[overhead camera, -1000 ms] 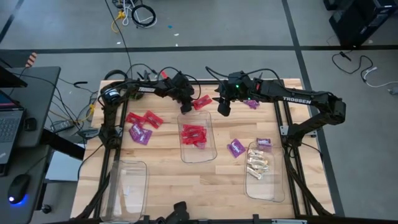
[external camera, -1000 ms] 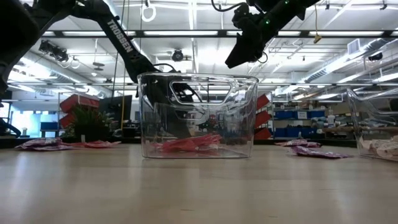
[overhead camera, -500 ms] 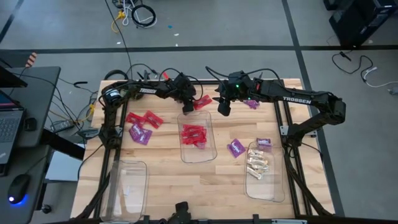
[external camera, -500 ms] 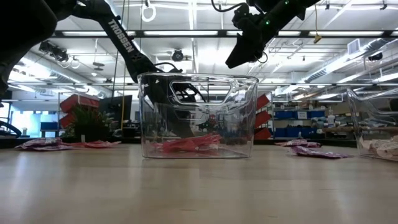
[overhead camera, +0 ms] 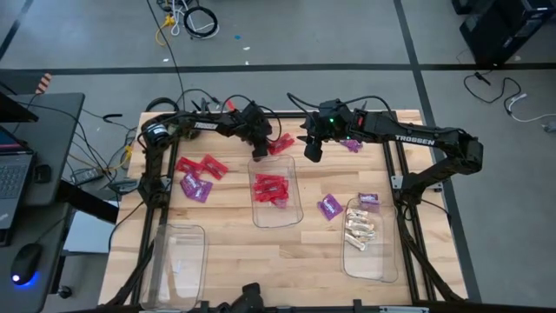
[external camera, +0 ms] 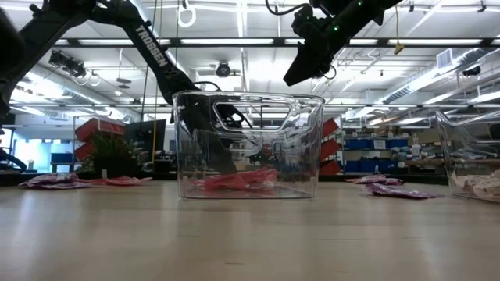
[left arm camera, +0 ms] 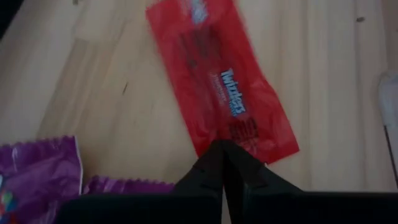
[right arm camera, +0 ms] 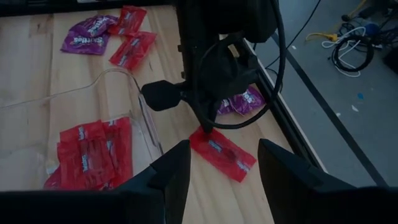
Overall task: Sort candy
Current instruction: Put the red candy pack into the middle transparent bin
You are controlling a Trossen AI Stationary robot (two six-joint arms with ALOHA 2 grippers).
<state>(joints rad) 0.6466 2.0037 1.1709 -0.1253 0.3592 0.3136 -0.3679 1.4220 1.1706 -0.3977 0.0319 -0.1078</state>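
A shiny red candy packet (left arm camera: 217, 93) lies flat on the table, just beyond the far rim of the middle clear bin (overhead camera: 276, 213). That bin holds several red packets (right arm camera: 93, 152). My left gripper (left arm camera: 222, 149) slants down onto the lone packet and is shut on its end. The same packet (right arm camera: 222, 152) shows under my left gripper (right arm camera: 202, 127) in the right wrist view. My right gripper (right arm camera: 217, 180) hangs open well above the table, right of that packet (overhead camera: 281, 143), touching nothing. In the low view it is high up (external camera: 301, 66). My left gripper has its shut fingertips on the short end edge (left arm camera: 239, 138) of the red packet, the end nearest the middle bin. The fingers (right arm camera: 200, 121) come slanting down from the table's left. The packet lies flat on the wood, its other end pointing to the far right.
Purple packets (left arm camera: 37, 174) lie close beside the left gripper. Red packets (overhead camera: 200, 165) and purple packets (overhead camera: 195, 187) lie at the left. More purple packets (overhead camera: 328, 206) lie right of the middle bin. A right bin (overhead camera: 369, 261) holds cream candies, and another clear bin (overhead camera: 178, 261) stands near left.
My left gripper has stayed in place and closed its fingers on the end of the red packet. The packet has not moved.
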